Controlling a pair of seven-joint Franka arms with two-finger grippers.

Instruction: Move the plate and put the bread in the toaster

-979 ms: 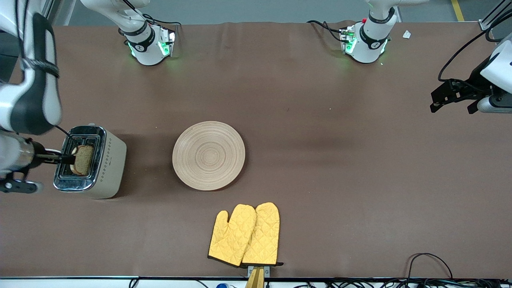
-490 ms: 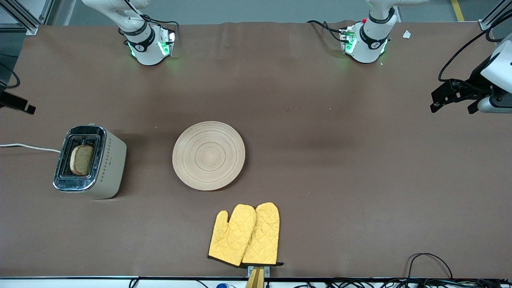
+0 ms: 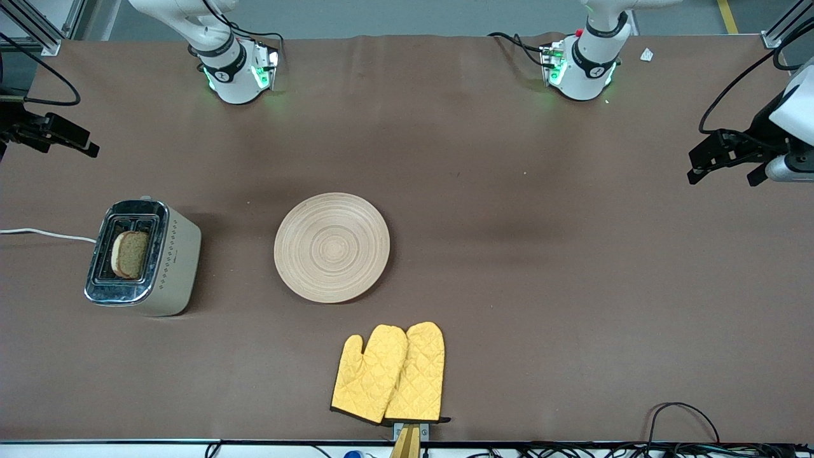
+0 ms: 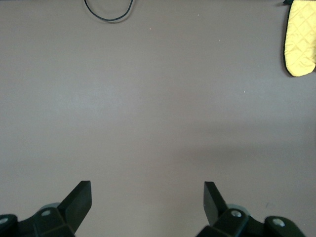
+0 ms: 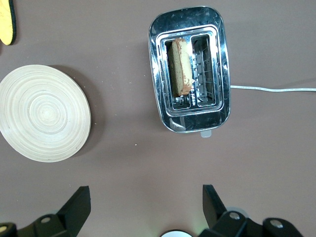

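The beige toaster (image 3: pixel 177 257) stands toward the right arm's end of the table. The brown bread (image 3: pixel 130 254) stands in its slot on the plate's side, top edge sticking out. The round wooden plate (image 3: pixel 331 247) lies bare at the table's middle. My right gripper (image 3: pixel 68 136) is open and empty, up in the air at the right arm's end of the table. Its wrist view looks down on the toaster (image 5: pixel 217 59), bread (image 5: pixel 180 66) and plate (image 5: pixel 44 113) past its gripper (image 5: pixel 146 197). My left gripper (image 3: pixel 725 158) waits open and empty over bare table at the left arm's end, as its wrist view (image 4: pixel 148 195) shows.
A pair of yellow oven mitts (image 3: pixel 388 374) lies nearer to the front camera than the plate, by the table's edge. The toaster's white cord (image 3: pixel 44 233) runs off the right arm's end. A black cable (image 3: pixel 683 413) loops at the front edge.
My right gripper has let go of the bread, left it in the toaster slot, and drawn up and away toward the table's end. The left gripper shifted slightly.
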